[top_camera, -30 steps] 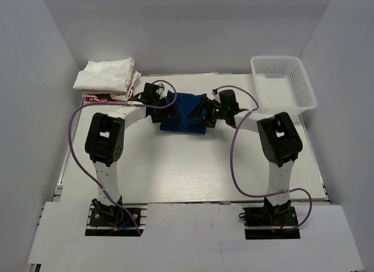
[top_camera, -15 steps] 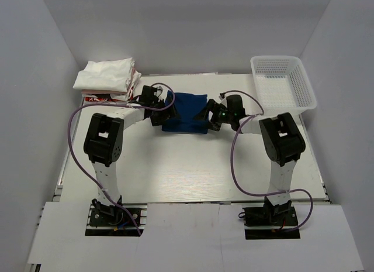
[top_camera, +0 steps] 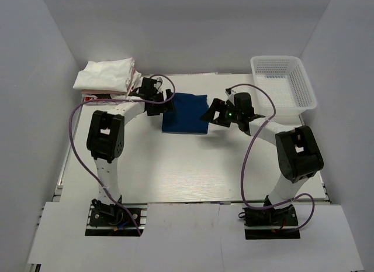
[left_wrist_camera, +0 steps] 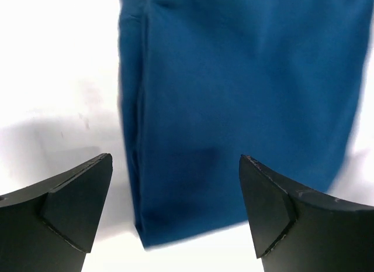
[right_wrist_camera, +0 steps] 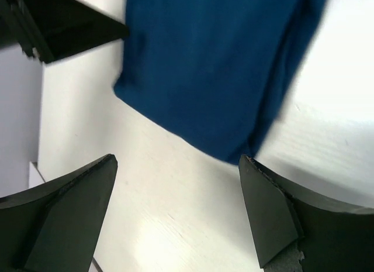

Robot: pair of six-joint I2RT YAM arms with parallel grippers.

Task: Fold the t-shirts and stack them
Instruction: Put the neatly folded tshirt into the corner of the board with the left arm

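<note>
The navy t-shirt [top_camera: 185, 113] lies folded flat on the tabletop [top_camera: 187, 167], between the two arms. The left hand [left_wrist_camera: 175, 161] hangs over its left edge and the right hand [right_wrist_camera: 178, 159] over its right edge. Both are spread wide, gripping nothing. Folded white t-shirts [top_camera: 105, 75] sit stacked at the far-left corner.

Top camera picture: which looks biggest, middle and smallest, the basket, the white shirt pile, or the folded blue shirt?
1. white mesh basket, biggest.
2. pile of white t-shirts, clearly smaller than the basket, in the middle.
3. folded blue t-shirt, clearly smallest.
</note>
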